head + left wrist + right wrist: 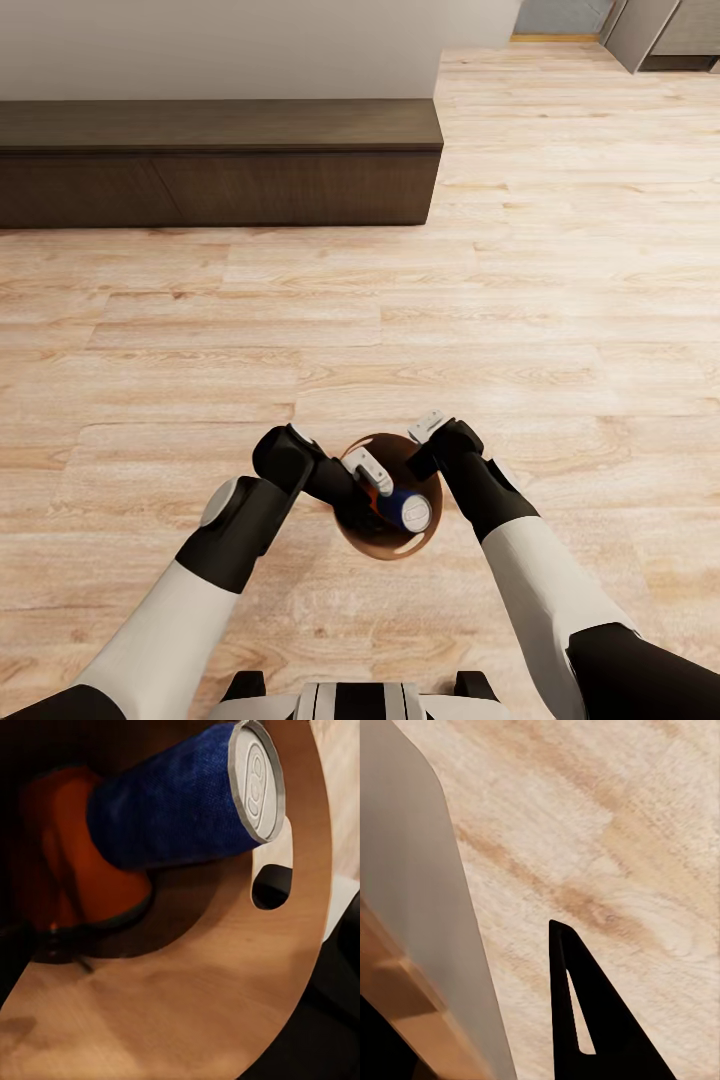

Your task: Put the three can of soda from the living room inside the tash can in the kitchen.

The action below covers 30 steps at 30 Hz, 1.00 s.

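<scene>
I hold the trash can (pixel 352 520) low between my arms, its brown inside facing up. A dark blue can of soda (pixel 405 511) lies tilted inside it, silver top near the rim. In the left wrist view that blue can (pixel 172 802) rests over an orange can (pixel 90 877) deeper in the bin, near an oval handle cut-out (pixel 271 886). My left gripper (pixel 372 476) reaches into the bin just beside the blue can, with no finger on it. My right gripper (pixel 428 434) sits at the far rim, shut on the bin's wall (pixel 412 892).
A long low dark-brown bench (pixel 215 160) runs along the pale wall ahead to the left. Light wood floor (pixel 520 300) spreads ahead and to the right. Grey cabinet fronts (pixel 655 30) stand far off at the upper right.
</scene>
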{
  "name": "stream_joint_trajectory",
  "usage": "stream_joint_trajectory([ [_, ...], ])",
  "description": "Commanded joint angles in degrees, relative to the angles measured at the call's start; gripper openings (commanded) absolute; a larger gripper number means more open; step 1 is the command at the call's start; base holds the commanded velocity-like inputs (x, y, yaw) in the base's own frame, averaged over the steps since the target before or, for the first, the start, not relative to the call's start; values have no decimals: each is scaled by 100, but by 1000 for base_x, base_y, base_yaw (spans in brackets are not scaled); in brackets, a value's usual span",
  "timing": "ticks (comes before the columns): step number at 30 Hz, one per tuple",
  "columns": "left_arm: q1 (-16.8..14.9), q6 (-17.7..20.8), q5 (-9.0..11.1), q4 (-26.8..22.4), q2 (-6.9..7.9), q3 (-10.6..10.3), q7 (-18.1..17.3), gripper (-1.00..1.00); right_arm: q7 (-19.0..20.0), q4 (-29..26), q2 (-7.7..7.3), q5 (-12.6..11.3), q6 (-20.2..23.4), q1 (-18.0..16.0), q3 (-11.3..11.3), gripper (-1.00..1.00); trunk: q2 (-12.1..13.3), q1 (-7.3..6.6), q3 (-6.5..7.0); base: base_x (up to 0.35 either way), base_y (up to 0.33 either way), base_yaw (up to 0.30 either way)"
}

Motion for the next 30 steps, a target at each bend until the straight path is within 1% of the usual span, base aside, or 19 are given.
stream_joint_trajectory([
  [1,3,0,-212,41,113,7,22,100,49,2,-2,-253,75,-4,3,-100,0,0,1,0,0,0],
  [4,8,0,-206,-90,133,26,-3,100,49,2,-7,-248,75,-4,3,-100,0,0,1,0,0,0],
  [6,6,0,-201,-485,143,42,-83,100,49,2,-15,-247,68,-4,1,-100,0,0,1,0,0,0],
  [8,10,0,-200,-744,150,51,-337,100,52,2,-22,-256,67,-4,-3,-100,0,0,1,0,0,0],
  [10,44,0,-199,-920,219,80,-677,100,55,2,-35,-272,65,-4,-9,-100,0,0,1,0,0,0],
  [11,55,-62,-199,-984,290,140,-830,100,56,2,-42,-281,62,-4,-13,-100,0,0,1,0,0,0],
  [13,65,-213,-193,-1069,407,409,-1030,100,63,2,-53,-294,60,-4,-27,-100,0,0,1,0,0,0],
  [14,70,-434,-159,-1132,503,911,-1236,100,81,2,-58,-304,57,-4,-48,-100,0,0,1,0,0,0],
  [15,72,-651,-139,-1153,542,1289,-1399,100,91,4,-64,-311,52,-4,-63,-100,0,0,1,0,0,0],
  [16,72,-771,-133,-1160,556,1475,-1487,100,97,4,-65,-315,50,-4,-69,-100,0,0,1,0,0,0],
  [17,73,-1010,-125,-1170,576,1853,-1674,100,107,7,-68,-321,46,-4,-81,-100,0,0,1,0,0,0],
  [19,74,-1209,-118,-1180,589,2236,-1834,100,118,5,-70,-328,44,-4,-92,-100,0,0,1,0,0,0],
  [20,74,-1345,-113,-1193,597,2624,-1943,100,128,4,-73,-333,39,-2,-101,-100,0,0,1,0,0,0],
  [21,74,-1394,-111,-1197,600,2815,-1964,100,133,4,-76,-334,38,-3,-105,-100,0,0,1,0,0,0],
  [24,75,-1571,-105,-1210,595,3927,-1964,100,161,-4,-196,-339,27,2,-119,-100,0,0,1,0,0,0],
  [25,75,-1585,-104,-1211,588,4112,-1929,100,163,-6,-226,-339,24,3,-121,-100,0,0,1,0,0,0],
  [27,75,-1717,-98,-1207,571,4826,-1641,100,181,-16,-391,-345,-3,6,-256,-100,0,0,1,0,0,0],
  [29,77,-2134,-85,-1173,550,5381,-1241,100,190,-22,-552,-346,-48,12,-599,-100,0,0,1,0,0,0],
  [30,94,-2348,-43,-1140,539,5585,-1009,100,196,-49,-633,-344,-135,21,-743,-100,0,0,1,0,0,0],
])
